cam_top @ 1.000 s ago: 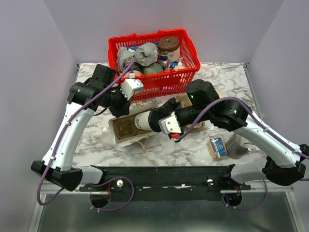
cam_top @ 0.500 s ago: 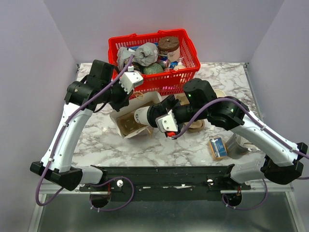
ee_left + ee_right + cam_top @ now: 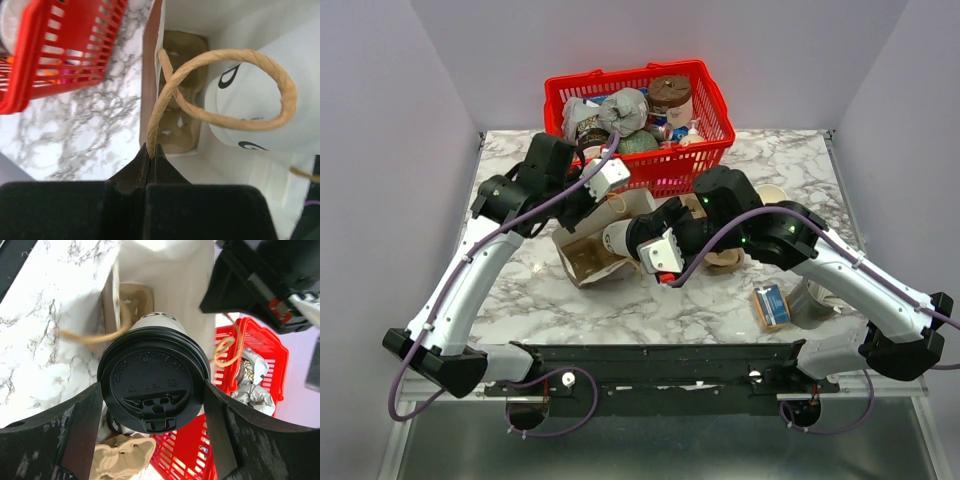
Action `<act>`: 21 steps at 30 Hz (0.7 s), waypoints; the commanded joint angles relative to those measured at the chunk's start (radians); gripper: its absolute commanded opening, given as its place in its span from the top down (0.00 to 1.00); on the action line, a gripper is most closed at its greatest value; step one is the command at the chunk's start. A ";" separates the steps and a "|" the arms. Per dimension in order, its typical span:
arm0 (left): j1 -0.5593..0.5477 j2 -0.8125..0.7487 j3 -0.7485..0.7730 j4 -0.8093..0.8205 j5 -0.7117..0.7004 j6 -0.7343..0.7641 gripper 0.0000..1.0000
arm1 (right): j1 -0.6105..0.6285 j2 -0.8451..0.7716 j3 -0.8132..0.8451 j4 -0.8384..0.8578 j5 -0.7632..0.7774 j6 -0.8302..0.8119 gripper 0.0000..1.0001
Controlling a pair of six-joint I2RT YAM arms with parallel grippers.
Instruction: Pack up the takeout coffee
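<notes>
Top external view: the right end effector (image 3: 632,238) grips the cup (image 3: 617,237), held tilted at the mouth of the bag (image 3: 582,262) on the desk (image 3: 535,300), just before the basket (image 3: 552,100); the left end effector (image 3: 604,201) holds up the bag's upper edge. Left wrist view: its fingers (image 3: 132,172) are pinched fully together on the bag's twisted paper handle (image 3: 225,54), and the white cup body with dark print shows inside the opening, beside a pulp carrier (image 3: 181,125). Right wrist view: both fingers (image 3: 82,430) are closed against the cup at its rim, under the black dome lid (image 3: 152,377). Thin paper walls probably make it light yet crushable, so a gentle hold near the stiff lidded rim seems wisest.
</notes>
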 commanded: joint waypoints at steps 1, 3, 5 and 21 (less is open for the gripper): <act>-0.013 0.026 0.101 0.044 -0.126 0.073 1.00 | 0.010 0.010 -0.004 0.051 0.044 0.028 0.44; -0.033 0.029 0.120 0.053 -0.152 0.112 1.00 | 0.010 0.012 -0.004 0.057 0.052 0.035 0.44; -0.052 0.021 0.097 0.068 -0.183 0.132 1.00 | 0.010 0.010 -0.008 0.070 0.059 0.038 0.44; -0.161 -0.009 -0.075 0.101 -0.071 -0.043 1.00 | 0.053 -0.005 -0.146 0.111 0.119 0.078 0.44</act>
